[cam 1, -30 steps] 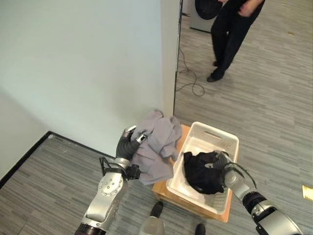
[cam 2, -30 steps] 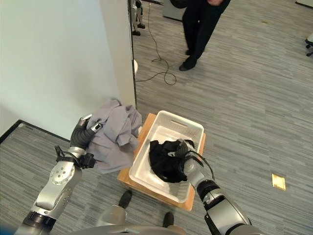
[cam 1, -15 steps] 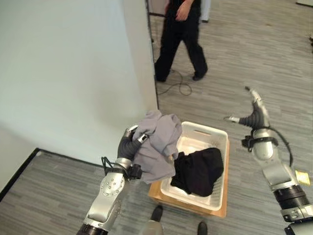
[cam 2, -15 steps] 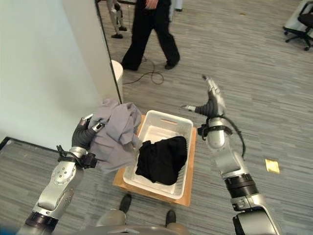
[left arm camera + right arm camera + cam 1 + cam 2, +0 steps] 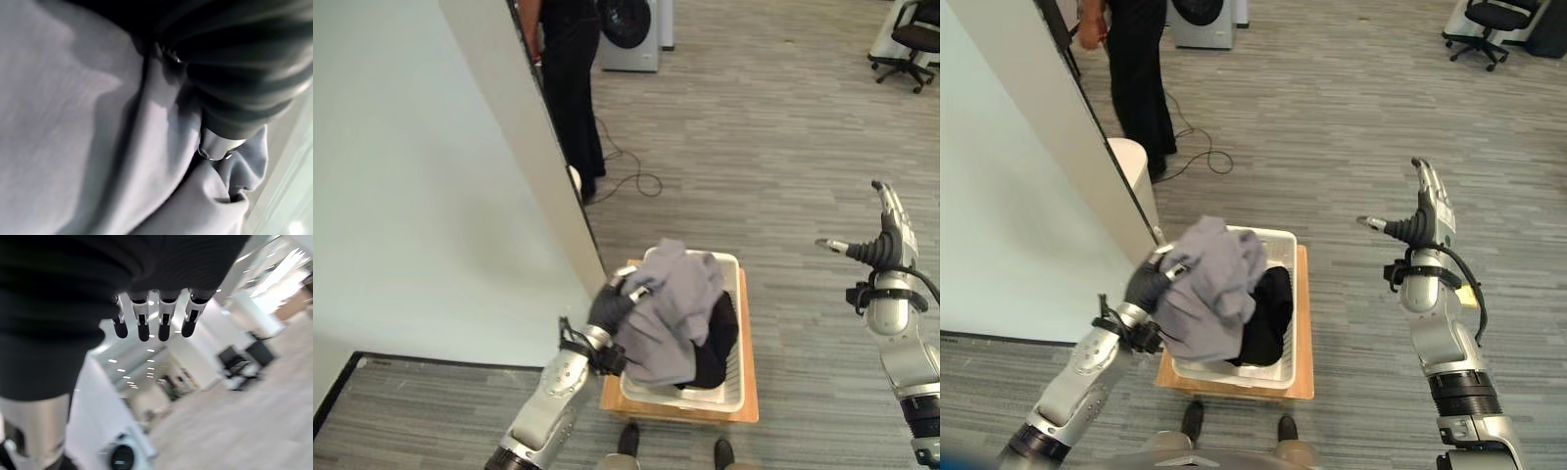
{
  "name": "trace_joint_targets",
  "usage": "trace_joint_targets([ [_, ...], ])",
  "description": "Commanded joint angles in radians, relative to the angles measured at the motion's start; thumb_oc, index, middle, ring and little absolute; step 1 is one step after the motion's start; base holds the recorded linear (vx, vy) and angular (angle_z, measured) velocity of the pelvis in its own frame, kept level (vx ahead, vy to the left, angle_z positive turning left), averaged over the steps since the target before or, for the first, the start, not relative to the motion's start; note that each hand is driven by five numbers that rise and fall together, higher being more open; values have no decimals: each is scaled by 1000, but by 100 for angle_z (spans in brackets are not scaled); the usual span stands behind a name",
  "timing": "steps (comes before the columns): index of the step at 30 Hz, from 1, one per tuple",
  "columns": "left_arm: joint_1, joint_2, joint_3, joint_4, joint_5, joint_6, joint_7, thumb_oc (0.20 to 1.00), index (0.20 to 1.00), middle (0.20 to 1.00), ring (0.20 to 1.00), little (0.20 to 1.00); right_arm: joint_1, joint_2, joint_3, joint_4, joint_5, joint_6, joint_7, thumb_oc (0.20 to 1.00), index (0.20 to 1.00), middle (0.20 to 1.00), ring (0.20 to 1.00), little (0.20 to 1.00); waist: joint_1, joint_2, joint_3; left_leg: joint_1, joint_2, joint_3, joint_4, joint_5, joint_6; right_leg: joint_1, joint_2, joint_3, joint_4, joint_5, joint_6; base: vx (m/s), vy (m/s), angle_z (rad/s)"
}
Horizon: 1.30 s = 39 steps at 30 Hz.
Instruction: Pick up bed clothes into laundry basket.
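While over basket, grey garment in left hand

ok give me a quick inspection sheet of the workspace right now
surface: grey plank floor; a wooden table stands on it.
job's things: white laundry basket on the table; black garment inside it; grey garment held over the basket.
clutter: nothing seen.
hands: left hand curled round the grey garment; right hand raised off to the side, fingers straight, empty.
cables: black cable looped on the floor.
surroundings: pale partition wall, a person, washing machine, office chair.
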<state>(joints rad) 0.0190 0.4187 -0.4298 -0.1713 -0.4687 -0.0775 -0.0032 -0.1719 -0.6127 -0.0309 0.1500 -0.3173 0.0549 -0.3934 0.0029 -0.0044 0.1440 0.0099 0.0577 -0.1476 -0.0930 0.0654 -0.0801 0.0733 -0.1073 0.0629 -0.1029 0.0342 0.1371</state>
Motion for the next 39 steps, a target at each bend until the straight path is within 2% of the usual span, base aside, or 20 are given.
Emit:
trace_joint_targets([
  [1, -86, -5, 19, -20, -2, -71, -10, 200, 200, 200, 200, 200, -8, -69, -33, -22, -39, -18, -26, 1000, 1000, 1000, 1000, 1000, 19, -24, -63, 36, -20, -1, 6, -119, 36, -43, 16, -40, 16, -17, 2, -21, 3, -6],
  [6, -157, -26, 17, 16, 107, -85, 47, 200, 200, 200, 200, 200, 32, -86, -68, 56, -28, -18, -51, 1000, 1000, 1000, 1000, 1000, -4, -21, -65, 43, -19, 14, 6, -126, 38, -52, 20, -19, 16, -11, 5, -5, -3, -14],
  [9, -205, -48, 14, 118, 244, -77, 106, 200, 200, 200, 200, 200, 63, -86, -86, 84, -23, -25, -60, 1000, 1000, 1000, 1000, 1000, -22, -23, -67, 52, -15, 27, 6, -142, 39, -51, 25, -7, 16, -17, 9, 21, -6, -13],
  [10, -209, -52, 12, 124, 248, -81, 108, 200, 200, 200, 200, 200, 63, -87, -87, 84, -22, -26, -61, 1000, 1000, 1000, 1000, 1000, -20, -24, -64, 47, -16, 28, 6, -129, 38, -56, 24, -5, 16, -5, 9, 43, 2, -8],
  [11, -242, -74, -13, 234, 309, -58, 131, 200, 200, 200, 200, 200, 76, -89, -82, 99, -21, -26, -58, 1000, 1000, 1000, 1000, 1000, -33, -23, -68, 55, -13, 34, 6, -143, 39, -54, 28, 1, 16, -14, 12, 3, 2, -11],
  [13, -261, -92, -28, 299, 345, -52, 142, 200, 200, 200, 200, 200, 81, -88, -81, 107, -18, -28, -56, 1000, 1000, 1000, 1000, 1000, -36, -22, -67, 58, -11, 39, 6, -146, 39, -53, 29, 3, 16, -14, 13, 43, -3, -13],
  [14, -318, -118, -63, 430, 453, -32, 172, 200, 200, 200, 200, 200, 80, -88, -63, 124, -10, -34, -53, 1000, 1000, 1000, 1000, 1000, -51, -22, -68, 57, -10, 48, 6, -143, 36, -59, 31, 5, 16, -10, 15, 26, -9, -13],
  [16, -345, -125, -74, 478, 481, -20, 192, 200, 200, 200, 200, 200, 83, -90, -56, 121, -7, -38, -53, 1000, 1000, 1000, 1000, 1000, -60, -22, -68, 56, -9, 52, 6, -142, 35, -62, 31, 6, 16, -8, 17, 15, 1, -17],
  [18, -450, -157, -110, 664, 579, 11, 250, 200, 200, 200, 200, 200, 82, -95, -26, 115, -1, -46, -48, 1000, 1000, 1000, 1000, 1000, -84, -19, -66, 47, -11, 64, 6, -137, 33, -79, 32, 12, 16, 0, 22, 7, 16, -18],
  [19, -456, -161, -110, 672, 580, 8, 252, 200, 200, 200, 200, 200, 80, -96, -27, 116, -1, -46, -49, 1000, 1000, 1000, 1000, 1000, -84, -18, -66, 46, -11, 64, 6, -137, 33, -81, 32, 13, 16, 1, 22, -3, 13, -10],
  [21, -535, -198, -132, 847, 659, 40, 294, 200, 200, 200, 200, 200, 83, -103, -3, 100, 14, -60, -43, 1000, 1000, 1000, 1000, 1000, -104, -19, -61, 25, -12, 74, 6, -130, 33, -109, 36, 17, 16, 10, 27, -26, -1, -12],
  [22, -540, -202, -132, 854, 660, 37, 297, 200, 200, 200, 200, 200, 82, -104, -4, 100, 14, -60, -43, 1000, 1000, 1000, 1000, 1000, -104, -18, -62, 23, -12, 74, 6, -129, 33, -111, 36, 18, 16, 11, 27, -43, -15, -22],
  [23, -571, -220, -128, 975, 693, 62, 318, 200, 200, 200, 200, 200, 99, -99, 3, 95, 21, -66, -35, 1000, 1000, 1000, 1000, 1000, -111, -21, -60, 7, -11, 80, 6, -125, 32, -131, 38, 20, 16, 15, 28, -17, -11, -23],
  [24, -574, -224, -128, 981, 693, 59, 321, 200, 200, 200, 200, 200, 99, -100, 1, 94, 21, -66, -34, 1000, 1000, 1000, 1000, 1000, -111, -20, -62, 5, -11, 80, 6, -125, 32, -134, 38, 20, 16, 16, 28, -30, -24, -20],
  [25, -584, -232, -123, 1033, 710, 67, 326, 1000, 1000, 1000, 1000, 1000, 113, -101, 3, 91, 19, -65, -30, 1000, 1000, 1000, 1000, 1000, -113, -21, -64, -8, -11, 83, 6, -122, 31, -148, 38, 19, 16, 20, 30, -25, -23, -8],
  [28, -564, -224, -98, 1013, 685, 61, 338, 1000, 1000, 1000, 1000, 1000, 151, -94, -13, 87, 17, -54, -25, 1000, 1000, 1000, 1000, 1000, -115, -23, -63, -30, -12, 79, 6, -117, 30, -170, 37, 16, 16, 25, 28, -21, -37, -2],
  [34, -472, -167, -74, 753, 680, 47, 344, 1000, 1000, 1000, 1000, 1000, 208, -60, -48, 71, 16, -42, -35, 1000, 1000, 1000, 1000, 1000, -95, -23, -58, -44, -12, 61, 6, -112, 28, -170, 39, -4, 16, 10, 20, 6, -60, 2],
  [36, -433, -196, -32, 719, 561, 36, 360, 1000, 1000, 1000, 1000, 1000, 209, -38, -40, 45, 10, -43, -37, 1000, 1000, 1000, 1000, 1000, -87, -24, -54, -40, -9, 47, 6, -108, 24, -159, 41, -9, 16, 3, 13, 18, -103, 17],
  [37, -431, -200, -12, 644, 489, 18, 361, 1000, 1000, 1000, 1000, 1000, 198, -28, -28, 18, 5, -43, -27, 1000, 1000, 1000, 1000, 1000, -77, -25, -53, -41, -6, 38, 6, -103, 19, -148, 45, -17, 16, -5, 9, 26, -146, 32],
  [39, -426, -197, -7, 602, 446, 10, 348, 1000, 1000, 1000, 1000, 1000, 197, -24, -22, 4, 7, -47, -22, 1000, 1000, 1000, 1000, 1000, -77, -26, -51, -38, -4, 34, 6, -102, 17, -139, 47, -21, 16, -9, 6, 20, -98, 27],
])
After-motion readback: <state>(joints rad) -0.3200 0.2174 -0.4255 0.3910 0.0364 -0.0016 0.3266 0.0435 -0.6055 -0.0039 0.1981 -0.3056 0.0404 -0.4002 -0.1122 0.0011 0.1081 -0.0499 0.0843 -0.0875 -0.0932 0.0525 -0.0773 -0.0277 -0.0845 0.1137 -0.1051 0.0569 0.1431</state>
